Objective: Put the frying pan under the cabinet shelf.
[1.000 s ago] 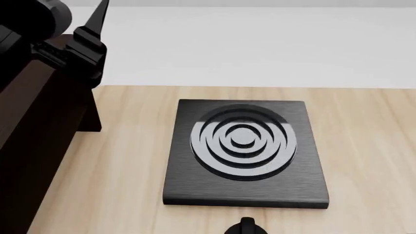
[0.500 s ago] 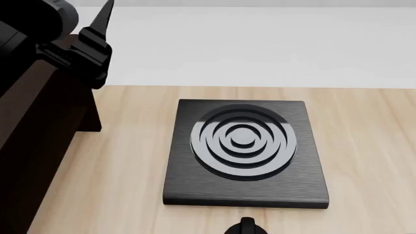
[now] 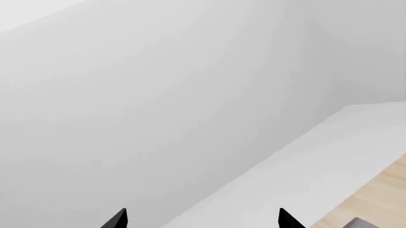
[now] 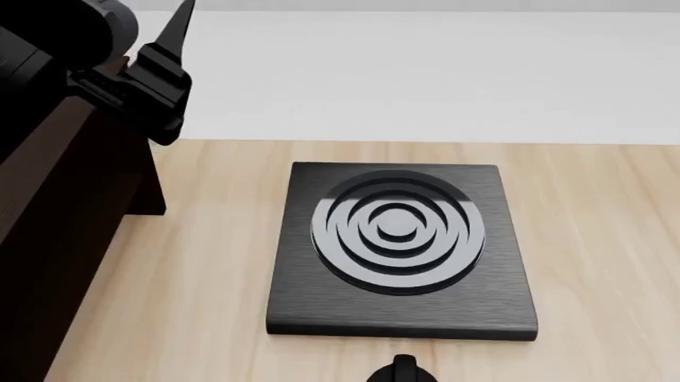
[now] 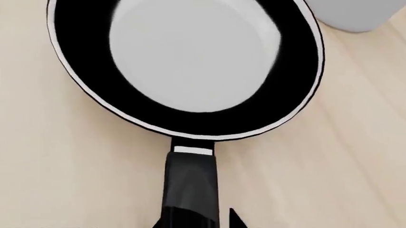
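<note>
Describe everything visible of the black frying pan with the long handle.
The round black frying pan shows only in the right wrist view. It has a thin light rim, a glossy pale-reflecting inside and nothing in it. Its long black handle joins below a light band and runs toward the camera, past the picture's edge. The pan lies flat on the pale wooden tabletop, near a white cylindrical pot. A dark fingertip of the right hand shows beside the handle.
</note>
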`<state>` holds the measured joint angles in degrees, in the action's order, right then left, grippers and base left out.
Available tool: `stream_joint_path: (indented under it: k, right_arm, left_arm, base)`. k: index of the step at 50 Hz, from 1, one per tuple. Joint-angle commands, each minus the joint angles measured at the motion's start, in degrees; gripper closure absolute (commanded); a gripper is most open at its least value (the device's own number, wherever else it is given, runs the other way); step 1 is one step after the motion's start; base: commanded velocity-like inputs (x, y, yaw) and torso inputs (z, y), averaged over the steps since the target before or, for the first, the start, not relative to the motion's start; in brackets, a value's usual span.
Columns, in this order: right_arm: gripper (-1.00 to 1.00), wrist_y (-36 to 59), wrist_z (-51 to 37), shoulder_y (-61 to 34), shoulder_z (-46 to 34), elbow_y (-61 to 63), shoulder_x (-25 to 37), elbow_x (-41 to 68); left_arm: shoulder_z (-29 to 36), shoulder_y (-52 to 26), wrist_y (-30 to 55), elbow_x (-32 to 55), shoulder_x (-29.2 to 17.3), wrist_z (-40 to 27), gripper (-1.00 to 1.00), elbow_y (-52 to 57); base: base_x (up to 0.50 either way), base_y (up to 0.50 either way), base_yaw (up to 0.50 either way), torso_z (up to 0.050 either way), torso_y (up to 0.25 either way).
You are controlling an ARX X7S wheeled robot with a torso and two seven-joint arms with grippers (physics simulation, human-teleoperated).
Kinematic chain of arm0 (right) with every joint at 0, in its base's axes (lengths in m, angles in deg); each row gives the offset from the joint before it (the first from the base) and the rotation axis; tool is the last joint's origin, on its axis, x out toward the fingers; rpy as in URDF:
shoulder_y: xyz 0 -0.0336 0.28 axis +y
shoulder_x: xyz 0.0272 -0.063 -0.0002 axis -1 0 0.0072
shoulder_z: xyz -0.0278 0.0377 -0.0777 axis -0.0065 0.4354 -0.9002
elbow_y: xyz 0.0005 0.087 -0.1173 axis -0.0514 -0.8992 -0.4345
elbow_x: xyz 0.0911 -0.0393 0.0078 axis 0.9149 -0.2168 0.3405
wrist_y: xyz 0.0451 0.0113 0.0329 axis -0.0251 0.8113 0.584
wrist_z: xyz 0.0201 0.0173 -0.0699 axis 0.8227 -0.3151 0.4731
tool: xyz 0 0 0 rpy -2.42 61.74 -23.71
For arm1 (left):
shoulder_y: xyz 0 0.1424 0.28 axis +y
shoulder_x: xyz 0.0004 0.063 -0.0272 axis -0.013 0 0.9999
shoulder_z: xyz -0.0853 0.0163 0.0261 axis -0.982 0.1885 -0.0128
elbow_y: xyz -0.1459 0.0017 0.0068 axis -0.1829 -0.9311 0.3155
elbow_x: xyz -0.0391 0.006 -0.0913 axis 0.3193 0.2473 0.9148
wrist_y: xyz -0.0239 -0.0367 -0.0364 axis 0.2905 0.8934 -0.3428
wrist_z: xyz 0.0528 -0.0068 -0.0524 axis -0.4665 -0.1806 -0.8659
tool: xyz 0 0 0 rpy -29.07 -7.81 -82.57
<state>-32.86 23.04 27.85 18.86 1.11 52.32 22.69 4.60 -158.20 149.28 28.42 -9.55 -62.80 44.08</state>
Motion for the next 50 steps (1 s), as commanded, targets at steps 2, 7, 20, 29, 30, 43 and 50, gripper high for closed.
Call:
stream_joint_path:
  k: [2, 7, 20, 29, 30, 43, 50]
  right_arm:
    - [1.0, 0.4, 0.1, -0.4, 0.2, 0.6, 0.2, 0.9]
    - [1.0, 1.0, -0.2, -0.4, 1.2, 1.8, 0.5, 1.7]
    - [1.0, 2.8, -1.2, -0.2, 3.6, 5.8, 1.3, 3.5]
    - [1.0, 7.2, -3.4, -1.5, 7.4, 11.5, 3.4, 7.1]
    - [1.0, 7.8, -3.6, -1.7, 7.8, 12.1, 3.8, 7.6]
    - [1.0, 16.7, -7.9, -6.5, 13.8, 19.1, 8.2, 15.4]
    - [1.0, 21.2, -10.0, -9.9, 16.4, 21.0, 10.8, 19.9]
  left_arm:
    - [0.1, -0.4, 0.3, 0.3, 0.2, -0.2, -1.0, 0.1]
    - [0.1, -0.9, 0.6, 0.4, 0.2, -0.3, -1.0, 0.1]
    - [-0.5, -2.8, 2.9, 1.1, 0.3, -0.7, -1.0, 1.7]
    - [-0.9, -3.8, 4.0, 1.6, 0.1, -0.8, -1.0, 2.4]
    - [-1.0, -3.9, 4.1, 1.6, 0.1, -0.8, -1.0, 2.5]
    - [-2.2, -4.3, 5.5, 2.4, -0.4, -1.1, -1.0, 4.2]
    - [-2.5, -4.9, 6.3, 2.7, -0.5, -1.3, -1.0, 4.7]
  base:
    - [0.0, 0.0, 0.0, 0.0, 0.0]
    - [0.0, 0.0, 0.0, 0.0, 0.0]
    - [0.0, 0.0, 0.0, 0.0, 0.001]
    - [0.0, 0.0, 0.0, 0.0, 0.001]
    - [0.0, 0.0, 0.0, 0.0, 0.0]
    - [0.0, 0.0, 0.0, 0.0, 0.001]
    - [0.0, 0.0, 0.0, 0.0, 0.001]
